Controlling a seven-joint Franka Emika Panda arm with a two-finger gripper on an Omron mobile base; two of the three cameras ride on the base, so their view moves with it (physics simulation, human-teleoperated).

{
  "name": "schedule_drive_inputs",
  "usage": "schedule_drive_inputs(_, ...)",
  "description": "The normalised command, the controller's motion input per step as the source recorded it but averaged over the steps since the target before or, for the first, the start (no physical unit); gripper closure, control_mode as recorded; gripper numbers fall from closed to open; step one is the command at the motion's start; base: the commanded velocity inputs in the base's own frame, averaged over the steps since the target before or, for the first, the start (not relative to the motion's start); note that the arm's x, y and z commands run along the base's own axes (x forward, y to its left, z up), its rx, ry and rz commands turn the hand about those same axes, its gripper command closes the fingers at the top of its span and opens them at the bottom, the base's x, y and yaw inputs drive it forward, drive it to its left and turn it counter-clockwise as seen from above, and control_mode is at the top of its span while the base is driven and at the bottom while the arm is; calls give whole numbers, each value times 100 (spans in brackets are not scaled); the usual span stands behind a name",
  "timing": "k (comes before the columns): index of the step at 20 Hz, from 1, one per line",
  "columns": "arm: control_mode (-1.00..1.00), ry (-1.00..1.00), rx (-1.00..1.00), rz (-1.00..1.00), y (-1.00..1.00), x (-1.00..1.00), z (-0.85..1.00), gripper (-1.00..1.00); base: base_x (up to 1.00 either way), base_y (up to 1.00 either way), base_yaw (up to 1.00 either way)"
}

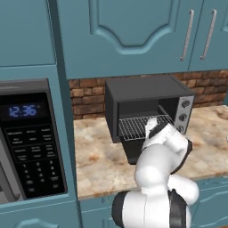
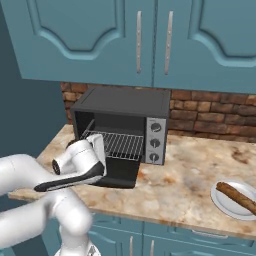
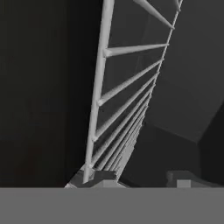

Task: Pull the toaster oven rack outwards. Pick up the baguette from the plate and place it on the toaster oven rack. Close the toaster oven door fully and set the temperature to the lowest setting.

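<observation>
The dark grey toaster oven (image 1: 142,87) (image 2: 125,100) stands on the counter with its door (image 1: 130,155) (image 2: 122,172) folded down flat. Its silver wire rack (image 1: 136,127) (image 2: 122,144) (image 3: 99,87) lies in the cavity. My gripper (image 2: 98,144) (image 3: 142,177) reaches in from the front at the rack's near edge. Its fingers are open and apart, the left one touching the front bar. The golden-brown baguette (image 2: 240,196) lies on a white plate (image 2: 222,202) at the far right of the counter.
Three round knobs (image 2: 156,127) sit on the oven's silver right panel. A black microwave (image 1: 29,142) with blue clock digits is built in at the left. Teal cabinets (image 2: 140,40) hang above. Bare marble counter (image 2: 190,180) lies between oven and plate.
</observation>
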Motion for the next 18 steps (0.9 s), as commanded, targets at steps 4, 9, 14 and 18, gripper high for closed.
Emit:
schedule_drive_inputs(4, -100, 96, 0, 26, 34, -100, -24, -100, 0, 0, 0)
schedule_drive_inputs(9, -100, 95, 0, 25, 33, -100, -12, -100, 0, 0, 0)
schedule_drive_inputs(14, -100, 82, 0, 22, 28, -100, -2, -100, 0, 0, 0)
schedule_drive_inputs(18, -100, 25, -3, 30, 28, -100, 74, -100, 0, 0, 0)
